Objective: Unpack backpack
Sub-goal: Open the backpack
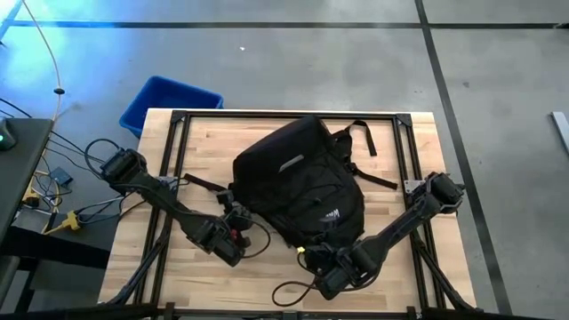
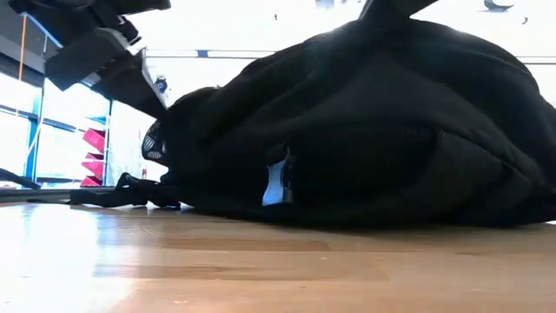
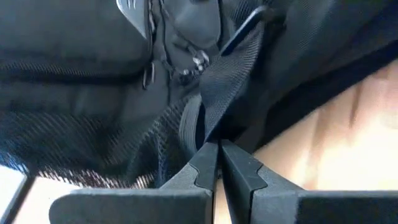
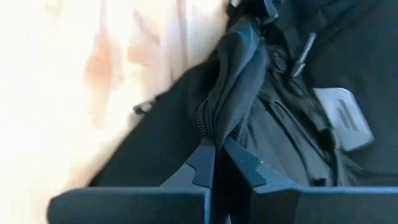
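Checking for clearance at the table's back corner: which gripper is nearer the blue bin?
Left. The left gripper sits at the backpack's left edge, below the blue bin; the right gripper is farther, at its front.

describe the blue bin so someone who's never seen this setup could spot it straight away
Start at the light wooden table with the large soft black fabric backpack on it. Go to the table's far left corner: the blue plastic bin sits on the grey floor just beyond it, partly tucked behind the edge. It is the only bright blue, open-topped box in view.
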